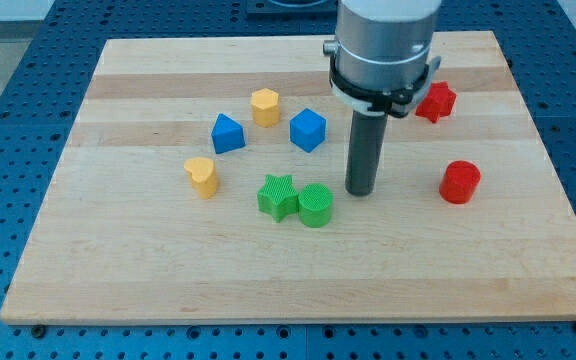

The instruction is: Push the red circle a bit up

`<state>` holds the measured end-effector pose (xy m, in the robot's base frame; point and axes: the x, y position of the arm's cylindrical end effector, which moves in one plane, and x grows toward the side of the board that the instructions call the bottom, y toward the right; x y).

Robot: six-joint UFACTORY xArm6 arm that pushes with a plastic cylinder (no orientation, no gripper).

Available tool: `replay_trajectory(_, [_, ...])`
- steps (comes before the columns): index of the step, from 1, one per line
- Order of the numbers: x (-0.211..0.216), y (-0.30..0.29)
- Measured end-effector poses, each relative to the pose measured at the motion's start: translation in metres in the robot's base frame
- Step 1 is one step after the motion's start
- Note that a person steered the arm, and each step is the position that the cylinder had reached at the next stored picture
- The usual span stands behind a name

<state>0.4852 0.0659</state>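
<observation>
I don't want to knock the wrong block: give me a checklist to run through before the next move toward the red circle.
1. Red circle in sight, free-standing: ok.
2. My tip below the circle, ready to push up: not ok; it sits to its left, level with it.
3. Tip clear of the green circle: ok, though close on its right.
4. Space above the red circle free: ok; the red star lies farther up, slightly left.
5. Route round under the circle clear on the board: ok.

Bright, even overhead light; short soft shadows under blocks toward 6 o'clock, mild sheen on wooden board [168, 270], sharp focus throughout, no visible edge distortion
</observation>
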Motion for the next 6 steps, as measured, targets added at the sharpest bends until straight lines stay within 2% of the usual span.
replay_trajectory(1, [0.045, 0.018])
replay_trajectory(3, [0.078, 0.078])
replay_trajectory(5, [0.08, 0.144])
replay_trajectory(6, [0.048, 0.146])
